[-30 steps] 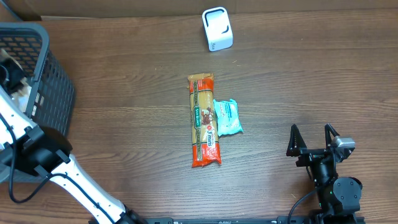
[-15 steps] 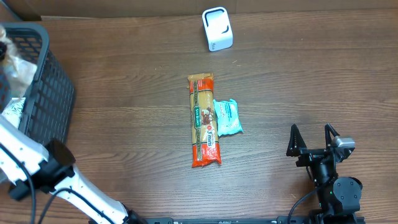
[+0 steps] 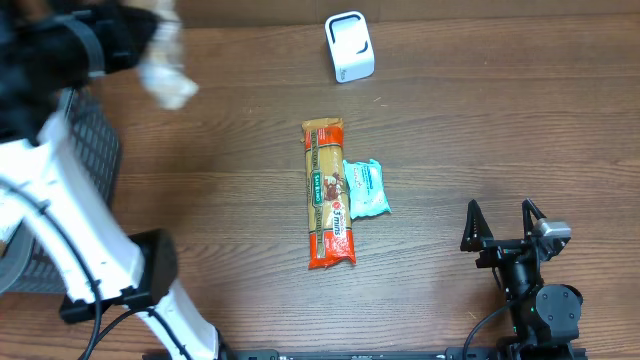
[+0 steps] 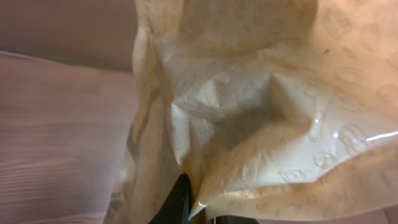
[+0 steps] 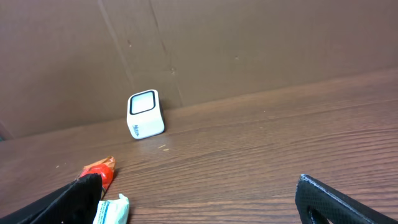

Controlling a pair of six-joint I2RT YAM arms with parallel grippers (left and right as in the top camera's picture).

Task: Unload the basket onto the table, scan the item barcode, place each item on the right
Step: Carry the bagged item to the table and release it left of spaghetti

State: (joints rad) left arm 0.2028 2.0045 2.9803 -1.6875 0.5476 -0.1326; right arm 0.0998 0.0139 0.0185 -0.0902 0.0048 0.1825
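Bag (image 3: 168,82) pinched in left jaws, over table (image 3: 480,130); right jaws wide, empty, well apart.

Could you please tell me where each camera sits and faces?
Overhead: above the table, looking straight down; left arm and right arm show.
Left wrist: on the left arm, facing the pale bag it grips; a dark finger shows.
Right wrist: on the right arm, facing the scanner and back wall; open fingers show.
Shared: overhead and right wrist see the scanner and pasta packet.
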